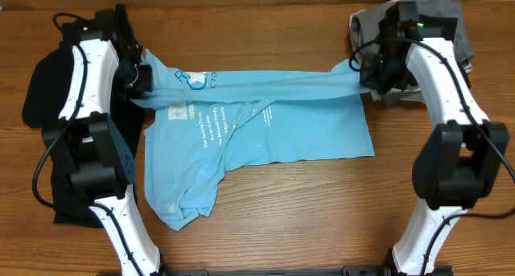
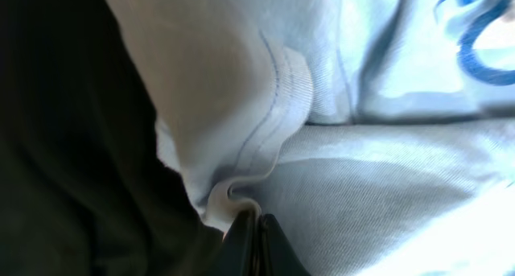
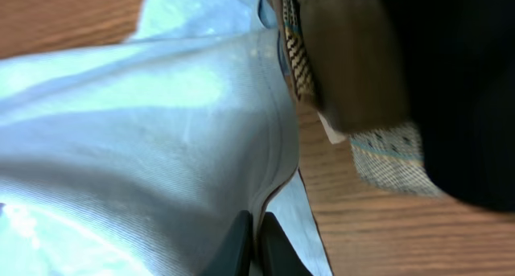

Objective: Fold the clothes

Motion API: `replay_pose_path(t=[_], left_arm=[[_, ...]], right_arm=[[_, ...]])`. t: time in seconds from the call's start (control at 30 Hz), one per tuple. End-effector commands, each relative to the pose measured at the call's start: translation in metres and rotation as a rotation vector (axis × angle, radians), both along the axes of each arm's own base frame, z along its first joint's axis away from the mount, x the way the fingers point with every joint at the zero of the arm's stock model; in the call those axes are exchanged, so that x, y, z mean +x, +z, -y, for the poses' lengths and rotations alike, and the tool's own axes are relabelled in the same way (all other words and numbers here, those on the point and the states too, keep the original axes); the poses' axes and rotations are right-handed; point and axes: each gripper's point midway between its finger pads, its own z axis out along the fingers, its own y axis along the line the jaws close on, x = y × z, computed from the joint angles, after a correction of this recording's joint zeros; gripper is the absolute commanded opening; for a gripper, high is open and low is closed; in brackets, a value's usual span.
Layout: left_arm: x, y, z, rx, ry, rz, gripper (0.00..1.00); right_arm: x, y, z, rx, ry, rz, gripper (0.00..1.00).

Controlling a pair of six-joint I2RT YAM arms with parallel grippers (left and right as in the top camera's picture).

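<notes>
The shirt (image 1: 273,135) lies on the table (image 1: 322,220), its top edge pulled taut between both arms. Left gripper (image 1: 145,81): fingers pinch the left hem. Right gripper (image 1: 364,73): fingers pinch the right edge (grey pile (image 1: 442,18) just behind).

The T-shirt (image 1: 265,123) is thin light blue cloth, matt, with a fine knit and a stitched hem. The table (image 1: 322,220) under it is smooth wood with visible grain. Left of the T-shirt lies black matt cloth (image 1: 36,91). The arms (image 1: 84,63) have slightly glossy white plastic shells.
</notes>
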Motion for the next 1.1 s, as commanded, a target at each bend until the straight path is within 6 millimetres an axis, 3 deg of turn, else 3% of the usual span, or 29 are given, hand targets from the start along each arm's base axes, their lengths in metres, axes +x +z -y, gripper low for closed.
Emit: replay_pose_path(t=[0.0, 0.47, 0.5, 0.53, 0.6, 0.67, 0.77, 0.87, 0.93, 0.97, 1.07], left_arm=[[0.009, 0.022, 0.0, 0.01, -0.024, 0.047, 0.04], [0.007, 0.02, 0.001, 0.003, -0.027, 0.035, 0.04], [0.006, 0.02, 0.001, 0.003, -0.027, 0.034, 0.09], [0.006, 0.02, 0.001, 0.003, -0.027, 0.032, 0.2], [0.005, 0.02, 0.001, 0.002, -0.027, 0.027, 0.53], [0.004, 0.02, 0.001, 0.002, -0.036, 0.025, 0.68], [0.006, 0.024, 0.001, 0.005, -0.045, 0.033, 0.8], [0.009, 0.041, 0.0, 0.008, -0.044, 0.051, 0.85], [0.012, 0.063, 0.0, 0.013, -0.044, 0.077, 0.87], [0.013, 0.089, -0.001, 0.02, -0.044, 0.111, 0.89], [0.012, 0.134, -0.001, 0.031, -0.038, 0.181, 0.92]], right_arm=[[0.0, 0.049, 0.004, 0.003, -0.009, 0.111, 0.04], [-0.002, 0.024, 0.012, 0.004, -0.028, 0.059, 0.04], [-0.003, 0.023, 0.012, 0.004, -0.028, 0.055, 0.04], [-0.004, 0.022, 0.012, 0.004, -0.028, 0.051, 0.1], [-0.006, 0.019, 0.012, 0.004, -0.028, 0.043, 0.49], [-0.007, 0.018, 0.012, 0.004, -0.028, 0.039, 0.56], [-0.006, 0.021, 0.012, 0.005, -0.028, 0.046, 0.61], [-0.006, 0.033, 0.012, 0.006, -0.027, 0.055, 0.61], [-0.005, 0.048, 0.011, 0.012, -0.026, 0.078, 0.62], [-0.006, 0.073, 0.01, 0.015, -0.025, 0.117, 0.63], [-0.014, 0.112, 0.009, 0.018, -0.022, 0.179, 0.67]])
